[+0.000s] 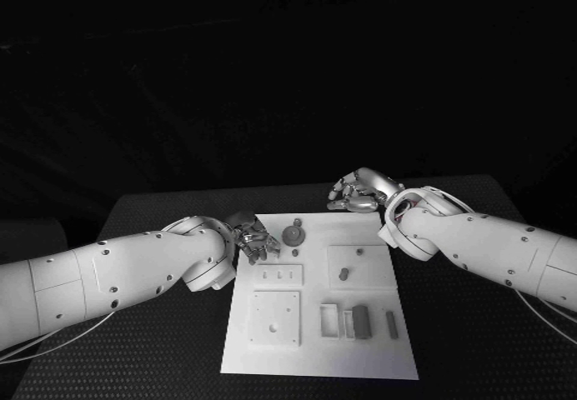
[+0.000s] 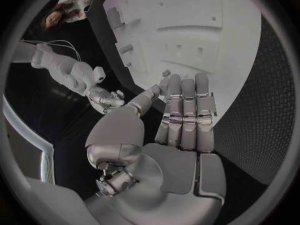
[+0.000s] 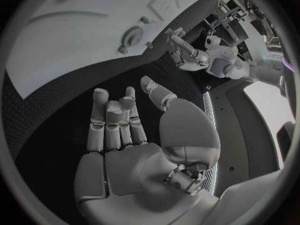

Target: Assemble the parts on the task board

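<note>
Head view: task board (image 1: 315, 350) lies mid-table, long side running near to far. Grey parts on it: round disc part (image 1: 293, 236) at the far left, small peg (image 1: 344, 272) in the right square recess, upright block (image 1: 359, 321) and slim bar (image 1: 392, 324) near right. Left hand (image 1: 255, 244) sits at the board's far-left edge, just beside the disc; fingers curled down, cannot tell from here if anything is pinched. Right hand (image 1: 358, 193) hovers past the board's far edge, over black table, fingers bent in, apart from every part.

Left wrist view: left hand (image 2: 181, 117) has its fingers straight and pressed together, thumb alongside, a small bit at the thumb tip that cannot be made out. No part visibly held. Board (image 2: 187, 30) lies beyond the fingertips.

Right wrist view: right hand (image 3: 119, 130) is empty, fingers loosely apart and part bent, thumb off to the side. Disc part (image 3: 132, 35) visible on the board's edge beyond.

Handling, as a guess: parts look like small rigid pieces, light, smooth, probably slippery between metal fingers, not fragile. Disc lies flat, so best pinched across its rim or by its raised centre. Peg and bar best taken by their long sides. Board is stiff and likely stays put.
</note>
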Controlling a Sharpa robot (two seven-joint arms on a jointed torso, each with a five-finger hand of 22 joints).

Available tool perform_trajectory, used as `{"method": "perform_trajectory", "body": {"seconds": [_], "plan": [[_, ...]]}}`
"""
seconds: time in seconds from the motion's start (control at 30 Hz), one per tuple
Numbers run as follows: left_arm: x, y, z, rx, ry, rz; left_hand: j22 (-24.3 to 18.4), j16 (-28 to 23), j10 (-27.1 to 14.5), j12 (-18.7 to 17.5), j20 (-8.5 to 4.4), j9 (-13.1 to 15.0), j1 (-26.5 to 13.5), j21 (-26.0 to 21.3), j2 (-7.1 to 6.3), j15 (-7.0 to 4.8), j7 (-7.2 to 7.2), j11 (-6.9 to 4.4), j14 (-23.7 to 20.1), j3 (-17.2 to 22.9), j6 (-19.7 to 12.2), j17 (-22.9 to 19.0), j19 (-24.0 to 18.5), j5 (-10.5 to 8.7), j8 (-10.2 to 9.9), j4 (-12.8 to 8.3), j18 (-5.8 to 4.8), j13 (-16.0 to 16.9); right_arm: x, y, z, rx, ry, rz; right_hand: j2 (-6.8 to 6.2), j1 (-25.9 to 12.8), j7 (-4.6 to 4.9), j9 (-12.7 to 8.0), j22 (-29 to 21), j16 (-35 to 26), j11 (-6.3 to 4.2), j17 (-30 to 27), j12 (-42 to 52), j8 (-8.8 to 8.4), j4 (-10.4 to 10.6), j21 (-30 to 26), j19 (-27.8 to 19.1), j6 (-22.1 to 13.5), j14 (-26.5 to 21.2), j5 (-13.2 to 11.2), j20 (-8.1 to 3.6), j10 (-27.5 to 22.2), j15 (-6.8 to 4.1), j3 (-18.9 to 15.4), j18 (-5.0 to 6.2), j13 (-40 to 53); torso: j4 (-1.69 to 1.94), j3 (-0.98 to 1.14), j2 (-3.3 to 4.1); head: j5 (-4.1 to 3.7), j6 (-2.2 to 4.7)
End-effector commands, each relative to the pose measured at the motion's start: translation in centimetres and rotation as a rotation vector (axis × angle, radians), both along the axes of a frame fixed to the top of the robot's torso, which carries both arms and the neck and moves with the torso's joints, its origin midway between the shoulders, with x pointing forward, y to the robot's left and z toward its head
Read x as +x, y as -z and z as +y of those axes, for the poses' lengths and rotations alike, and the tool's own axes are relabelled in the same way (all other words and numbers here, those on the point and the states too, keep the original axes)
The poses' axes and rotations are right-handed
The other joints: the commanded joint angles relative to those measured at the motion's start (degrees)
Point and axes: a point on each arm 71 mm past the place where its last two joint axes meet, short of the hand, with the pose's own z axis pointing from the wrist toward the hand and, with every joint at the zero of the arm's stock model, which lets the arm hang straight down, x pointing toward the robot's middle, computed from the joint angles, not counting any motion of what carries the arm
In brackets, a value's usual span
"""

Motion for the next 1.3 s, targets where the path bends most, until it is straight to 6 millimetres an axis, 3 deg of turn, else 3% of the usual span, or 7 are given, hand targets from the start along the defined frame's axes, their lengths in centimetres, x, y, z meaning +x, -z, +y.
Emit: {"method": "perform_trajectory", "body": {"seconds": [0.03,0.5,0.73,1.3], "plan": [[-0.3,0.1,-0.1,0.078,-0.037,-0.072,0.3,0.56,0.42,0.35,-0.43,0.81,0.7,0.43,-0.19,-0.25,-2.3,-0.5,0.43,0.25,2.68,0.16,0.36,0.22,0.19,-0.12,0.87,0.21,0.4,-0.6,-0.2,0.053,0.009,-0.02,-0.24,0.06,0.33,-0.06,0.76,-0.2,0.11,-0.06,-0.13,-0.15,0.11,-0.36,-0.21,-0.16,-0.41,0.31,-0.03,-0.23,0.02,-0.15,0.86,-0.09,0.11,0.0,0.08,0.01,-0.42],[-1.5,2.2,-0.9,0.103,-0.037,-0.031,1.49,1.53,0.9,1.0,-0.74,1.21,0.62,0.94,-0.61,-0.59,-2.54,-0.85,0.92,0.28,3.45,0.35,0.81,1.0,-0.25,-0.09,0.88,0.9,1.7,-3.6,-0.9,0.068,0.032,-0.07,-0.16,0.04,0.32,-0.05,0.77,-0.18,0.11,-0.07,-0.1,-0.14,0.13,-0.35,-0.17,-0.14,-0.38,0.29,-0.01,-0.19,0.02,-0.23,0.86,-0.13,-0.19,-0.05,0.16,-0.11,-1.68],[-1.8,2.9,-1.2,0.103,-0.031,-0.013,1.81,1.8,1.0,1.2,-0.82,1.31,0.42,1.04,-0.6,-0.66,-2.58,-0.93,1.01,0.23,3.64,0.39,0.89,1.27,-0.41,-0.07,0.87,1.11,1.8,-3.8,-0.8,0.069,0.03,-0.066,-0.17,-0.01,0.32,-0.04,0.78,-0.17,0.11,-0.08,-0.1,-0.14,0.13,-0.35,-0.18,-0.14,-0.38,0.28,0.0,-0.18,0.02,-0.29,0.86,-0.15,-0.07,-0.05,0.17,-0.32,-2.17],[-2.3,3.6,-1.9,0.115,-0.003,0.026,2.48,2.35,1.07,1.58,-0.94,1.53,0.02,1.18,-0.61,-0.77,-2.69,-1.07,1.05,0.18,4.03,0.48,0.92,2.15,-0.73,-0.1,0.85,1.53,1.9,-3.8,-0.5,0.069,0.024,-0.062,-0.15,-0.1,0.33,-0.04,0.78,-0.19,0.11,-0.11,-0.1,-0.15,0.17,-0.37,-0.21,-0.14,-0.4,0.28,0.02,-0.19,0.03,-0.4,0.86,-0.2,-0.11,-0.04,0.13,-0.42,-2.55]]}}
